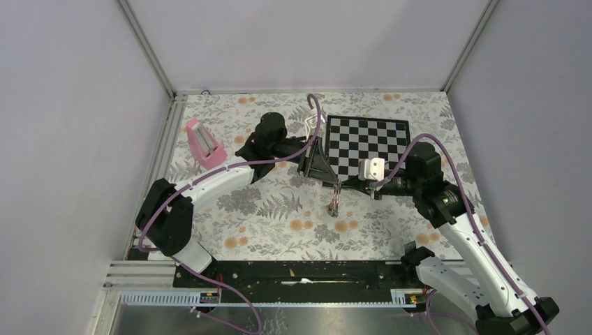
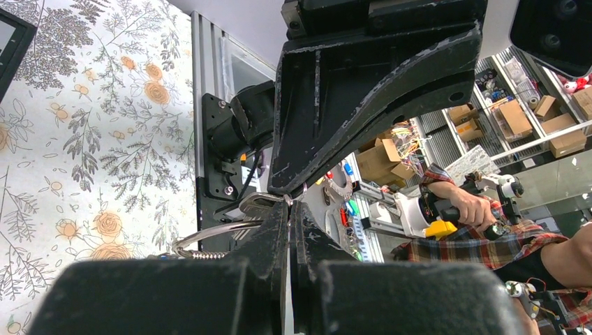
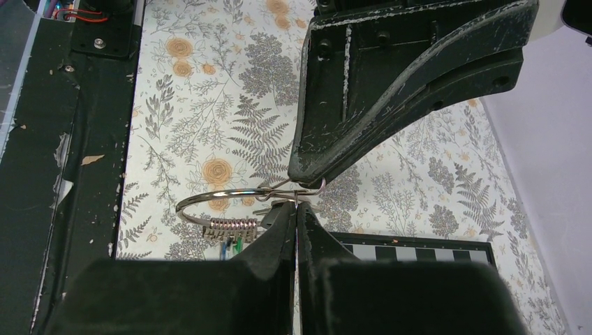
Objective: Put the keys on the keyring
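The keyring (image 1: 335, 201) hangs above the floral table between my two grippers. In the right wrist view its large wire ring (image 3: 216, 197) has a coiled section, with blue and green tags (image 3: 230, 246) below it. My right gripper (image 3: 296, 204) is shut on a thin wire loop of the keyring. In the left wrist view the ring (image 2: 216, 234) curves out to the left of my left gripper (image 2: 289, 202). That gripper is shut, with the plain silver key (image 2: 257, 204) pinched at its tips. In the top view the left gripper (image 1: 327, 173) and right gripper (image 1: 351, 185) nearly touch. The black-headed key is not visible.
A black-and-white chessboard (image 1: 368, 139) lies behind the grippers. A pink holder (image 1: 204, 143) stands at the back left. My left arm's white camera mount shows by the board's left edge. The black base rail (image 1: 293, 272) runs along the near edge.
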You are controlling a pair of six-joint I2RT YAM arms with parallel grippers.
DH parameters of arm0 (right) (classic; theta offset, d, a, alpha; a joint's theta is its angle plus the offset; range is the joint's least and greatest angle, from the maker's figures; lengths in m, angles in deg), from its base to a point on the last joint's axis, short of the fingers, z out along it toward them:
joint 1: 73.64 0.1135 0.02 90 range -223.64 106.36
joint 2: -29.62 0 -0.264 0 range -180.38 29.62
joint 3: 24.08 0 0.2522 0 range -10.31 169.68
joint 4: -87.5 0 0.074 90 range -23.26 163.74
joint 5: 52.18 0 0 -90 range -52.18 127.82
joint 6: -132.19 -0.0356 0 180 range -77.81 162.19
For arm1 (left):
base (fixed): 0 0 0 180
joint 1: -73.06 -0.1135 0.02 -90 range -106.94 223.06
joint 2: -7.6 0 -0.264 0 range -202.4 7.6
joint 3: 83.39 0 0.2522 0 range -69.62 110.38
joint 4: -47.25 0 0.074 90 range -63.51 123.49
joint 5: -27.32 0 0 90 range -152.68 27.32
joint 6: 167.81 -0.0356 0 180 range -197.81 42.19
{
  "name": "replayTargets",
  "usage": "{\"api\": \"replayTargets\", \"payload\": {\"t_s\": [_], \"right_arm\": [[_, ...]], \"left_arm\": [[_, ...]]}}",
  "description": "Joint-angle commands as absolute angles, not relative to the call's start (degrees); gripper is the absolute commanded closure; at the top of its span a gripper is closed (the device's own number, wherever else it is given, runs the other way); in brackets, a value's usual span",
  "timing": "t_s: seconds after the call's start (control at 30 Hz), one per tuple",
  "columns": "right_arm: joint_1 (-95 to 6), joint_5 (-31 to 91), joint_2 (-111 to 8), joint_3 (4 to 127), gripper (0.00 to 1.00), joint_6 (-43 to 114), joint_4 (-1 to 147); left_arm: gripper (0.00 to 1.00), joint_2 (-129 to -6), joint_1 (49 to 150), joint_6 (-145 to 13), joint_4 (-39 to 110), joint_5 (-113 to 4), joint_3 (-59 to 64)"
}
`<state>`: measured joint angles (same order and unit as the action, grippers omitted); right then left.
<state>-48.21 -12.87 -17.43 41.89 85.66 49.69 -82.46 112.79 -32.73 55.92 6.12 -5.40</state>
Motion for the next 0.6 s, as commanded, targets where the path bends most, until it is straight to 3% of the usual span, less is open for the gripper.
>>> {"api": "replayTargets", "payload": {"t_s": [0.0,0.57], "right_arm": [[-48.32,-15.97,-17.61,42.77,1.00,84.59,53.29],[-48.32,-10.67,-17.75,41.04,1.00,84.21,55.87]], "left_arm": [[1.00,-81.68,113.31,-33.60,57.79,4.56,-3.35],[1.00,-81.05,113.76,-32.10,60.74,6.54,-4.13]]}}
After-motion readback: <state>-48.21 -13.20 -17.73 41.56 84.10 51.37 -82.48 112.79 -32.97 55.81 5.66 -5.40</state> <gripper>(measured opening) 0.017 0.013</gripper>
